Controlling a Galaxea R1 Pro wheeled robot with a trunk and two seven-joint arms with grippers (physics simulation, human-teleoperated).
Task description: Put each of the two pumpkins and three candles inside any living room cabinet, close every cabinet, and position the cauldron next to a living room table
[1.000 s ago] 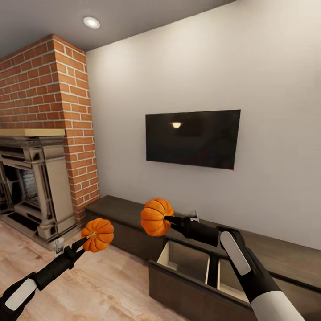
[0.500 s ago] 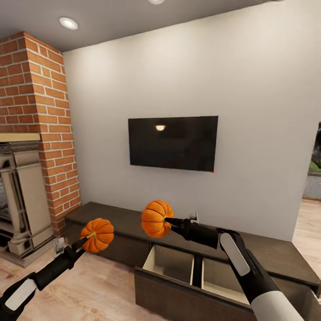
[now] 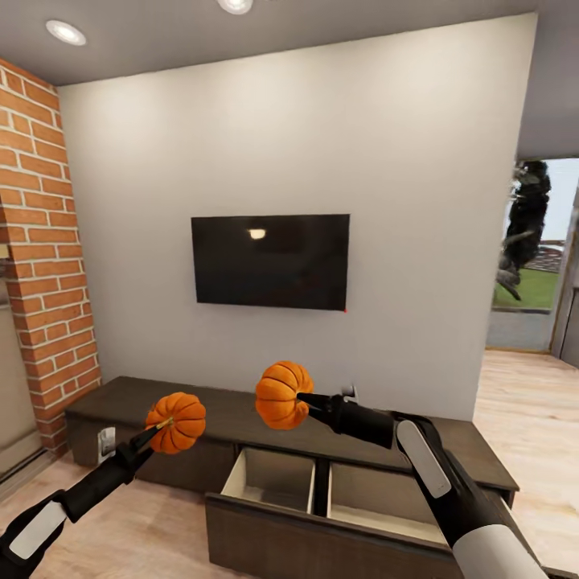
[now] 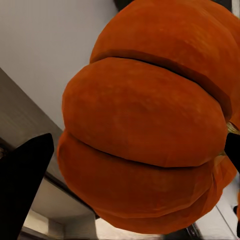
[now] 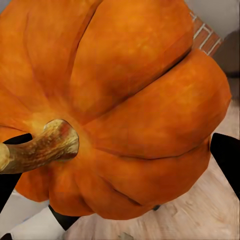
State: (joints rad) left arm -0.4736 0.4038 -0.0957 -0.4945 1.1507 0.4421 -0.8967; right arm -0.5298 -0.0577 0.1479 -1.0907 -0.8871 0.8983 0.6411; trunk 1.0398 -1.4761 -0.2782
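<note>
The cabinet (image 3: 241,406) runs along the lower part of the head view under a wall-mounted television (image 3: 270,260), and its right drawer (image 3: 322,490) stands pulled out at lower centre, showing two pale compartments split by a divider.

Both arms are raised in front of it. The right gripper (image 3: 299,397) is clamped on one pumpkin (image 3: 283,393) at centre frame, above the cabinet top and short of the drawer's mouth. The left gripper (image 3: 154,430) is clamped on the other pumpkin (image 3: 176,422) at lower left, in front of the closed drawer front.

The risks, as I judge them:
- The ribbed, rounded skins give the narrow fingers little purchase, so a quick swing could let either pumpkin slip and roll across the wooden floor (image 3: 145,539).
- Letting go too high over the drawer could bounce a pumpkin out or off the divider.
- The left pumpkin hangs well apart from the opening; reaching across could knock the right arm.
</note>
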